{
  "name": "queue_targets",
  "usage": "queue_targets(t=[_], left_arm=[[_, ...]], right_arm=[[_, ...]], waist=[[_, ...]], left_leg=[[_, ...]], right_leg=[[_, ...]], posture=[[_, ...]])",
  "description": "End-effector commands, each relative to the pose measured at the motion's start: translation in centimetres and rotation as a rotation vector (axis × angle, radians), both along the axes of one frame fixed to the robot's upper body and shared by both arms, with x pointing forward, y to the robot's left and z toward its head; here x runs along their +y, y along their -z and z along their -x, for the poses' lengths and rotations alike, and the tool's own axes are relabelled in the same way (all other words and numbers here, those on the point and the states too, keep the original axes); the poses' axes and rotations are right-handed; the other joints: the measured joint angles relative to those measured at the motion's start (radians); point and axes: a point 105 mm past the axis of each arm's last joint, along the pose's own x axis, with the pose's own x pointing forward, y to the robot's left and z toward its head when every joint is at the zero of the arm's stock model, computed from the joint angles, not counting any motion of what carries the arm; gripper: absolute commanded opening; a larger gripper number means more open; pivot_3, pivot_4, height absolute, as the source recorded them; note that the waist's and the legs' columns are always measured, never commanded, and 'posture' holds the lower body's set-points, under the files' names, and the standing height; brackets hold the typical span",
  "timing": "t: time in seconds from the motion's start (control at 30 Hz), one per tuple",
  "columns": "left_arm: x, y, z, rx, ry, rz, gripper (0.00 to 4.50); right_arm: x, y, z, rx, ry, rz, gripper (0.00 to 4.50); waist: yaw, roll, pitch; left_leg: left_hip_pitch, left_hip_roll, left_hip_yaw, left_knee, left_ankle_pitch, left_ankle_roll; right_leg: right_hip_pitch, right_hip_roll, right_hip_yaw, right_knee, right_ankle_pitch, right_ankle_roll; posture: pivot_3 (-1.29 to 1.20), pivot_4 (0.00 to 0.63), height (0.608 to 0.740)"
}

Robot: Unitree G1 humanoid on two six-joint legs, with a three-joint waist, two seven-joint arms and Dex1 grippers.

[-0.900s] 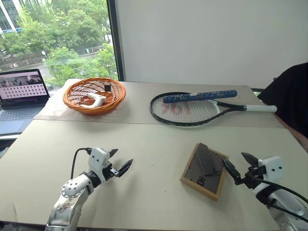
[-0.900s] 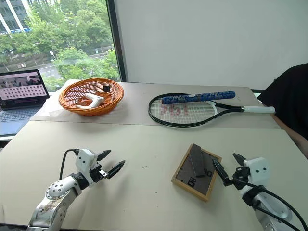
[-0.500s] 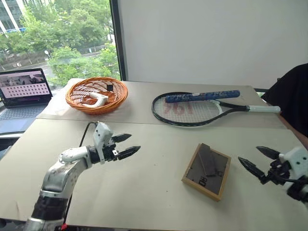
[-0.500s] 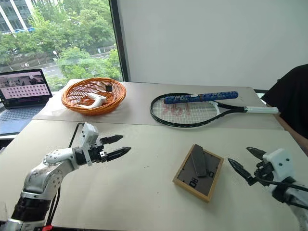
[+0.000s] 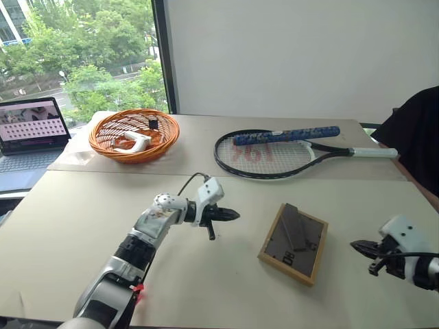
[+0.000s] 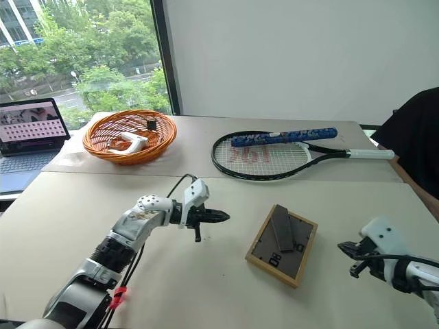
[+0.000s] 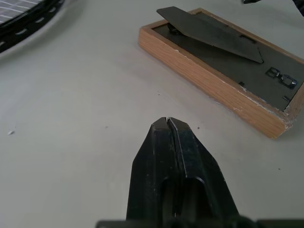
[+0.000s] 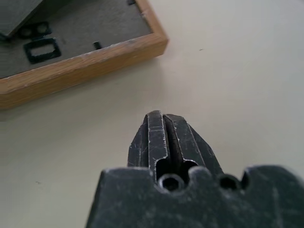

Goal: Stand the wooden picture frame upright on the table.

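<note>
The wooden picture frame [image 5: 293, 242] lies flat on the table [image 5: 206, 288], on the near slab and right of the middle, with its dark grey back facing up and the prop leg lifted a little from that back. The left gripper [image 5: 233, 214] is just to the left of the frame, above the table, pointing toward it, and its two black fingers are pressed together with nothing between them. The right gripper [image 5: 355, 245] is to the right of the frame, near it but apart, also clenched and empty. On the far slab lie a tennis racket [image 5: 274, 154] and an orange woven basket [image 5: 134, 135]. A laptop [image 5: 31, 130] stands at the far left.
</note>
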Motion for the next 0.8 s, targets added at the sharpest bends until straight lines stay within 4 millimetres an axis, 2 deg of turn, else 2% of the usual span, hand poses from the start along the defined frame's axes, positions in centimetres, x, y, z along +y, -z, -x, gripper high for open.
queue_targets(t=[0.03, 0.2, 0.3, 0.43, 0.53, 0.67, 0.8], left_arm=[[-1.8, 0.2, 1.2, -0.02, 0.089, -0.016, 0.0], [-3.3, 1.0, 3.1, 0.018, 0.155, -0.007, 0.0], [-2.4, 1.9, 4.2, 0.071, 0.154, -0.024, 0.0], [0.7, 2.5, 4.5, 0.142, 0.072, -0.054, 0.0], [3.3, 2.7, 4.2, 0.168, -0.016, -0.073, 0.0], [7.8, 2.9, 3.6, 0.165, -0.171, -0.12, 0.0], [11.7, 2.9, 4.2, 0.176, -0.276, -0.161, 0.0]], right_arm=[[2.5, 0.5, -0.3, 0.037, -0.07, -0.036, 0.12], [5.0, 1.7, -0.8, 0.07, -0.141, -0.057, 0.12], [7.5, 1.5, -2.6, 0.022, -0.197, -0.094, 0.12], [10.3, 1.5, -4.5, -0.004, -0.295, -0.102, 0.12], [11.7, 1.7, -5.2, 0.004, -0.348, -0.105, 0.12], [13.7, 1.8, -4.9, 0.036, -0.434, -0.133, 0.12], [16.0, 2.2, -4.4, 0.06, -0.51, -0.159, 0.12]], waist=[[0.002, 0.0, 0.0], [0.008, 0.0, 0.0], [-0.01, 0.0, 0.0], [-0.028, 0.0, 0.0], [-0.031, 0.0, 0.0], [-0.034, 0.0, 0.0], [-0.04, 0.0, 0.0]], left_leg=[[0.0, 0.0, 0.0, 0.0, 0.0, 0.0], [-0.002, -0.001, -0.001, 0.001, 0.0, 0.0], [-0.001, -0.001, -0.001, 0.001, 0.0, 0.0], [0.001, -0.001, -0.003, 0.001, 0.001, 0.001], [0.001, -0.001, -0.003, 0.0, 0.002, 0.001], [0.001, -0.001, -0.003, 0.0, 0.001, 0.001], [0.003, -0.001, -0.003, -0.001, 0.001, 0.001]], right_leg=[[0.0, 0.0, 0.0, 0.0, 0.0, 0.0], [0.0, 0.0, 0.0, 0.0, 0.0, 0.0], [0.0, 0.0, 0.0, 0.0, 0.0, 0.001], [0.001, 0.0, -0.001, 0.002, 0.0, 0.001], [0.001, 0.0, -0.001, 0.002, 0.0, 0.001], [0.001, 0.0, -0.001, 0.002, 0.0, 0.001], [0.002, 0.0, -0.001, 0.002, 0.0, 0.001]], posture=[[0.0, 0.15, 0.703], [0.0, 0.15, 0.703], [0.0, 0.15, 0.703], [0.0, 0.15, 0.703], [0.0, 0.15, 0.703], [0.0, 0.15, 0.703], [0.0, 0.15, 0.703]])
